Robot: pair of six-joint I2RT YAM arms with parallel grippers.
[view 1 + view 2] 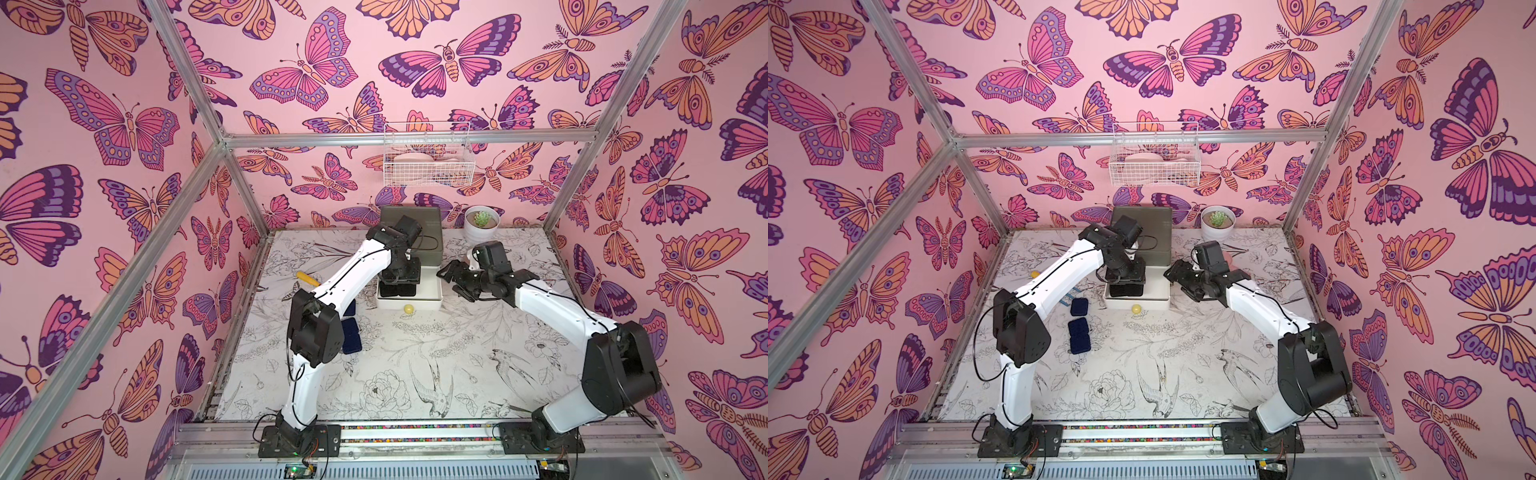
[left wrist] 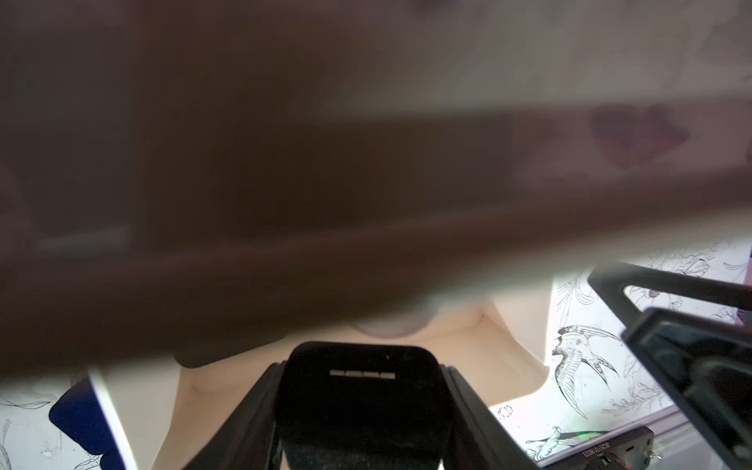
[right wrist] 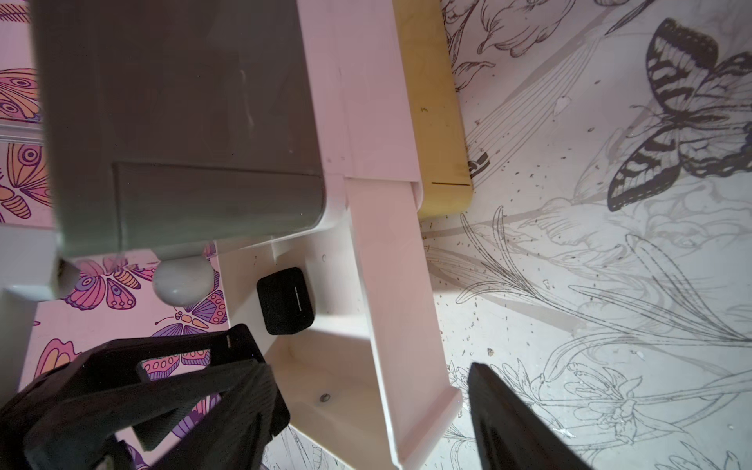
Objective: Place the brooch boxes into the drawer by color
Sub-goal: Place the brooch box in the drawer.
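Left fingers (image 2: 256, 411) clamp black box (image 2: 358, 407) below blurred olive tier (image 2: 285, 183).

My left arm (image 1: 345, 274) rises from the near edge of the surface, bends at the elbow and reaches toward the middle of the far edge, with the wrist turned down. My left hand (image 1: 398, 281) points straight down, its fingers (image 2: 260, 403) pressed against both sides of a black brooch box (image 2: 362, 407). My right arm (image 1: 548, 307) leans in from the near right corner with the forearm low. My right hand (image 1: 454, 284) lies sideways, pointing left, its fingers spread wide and empty.
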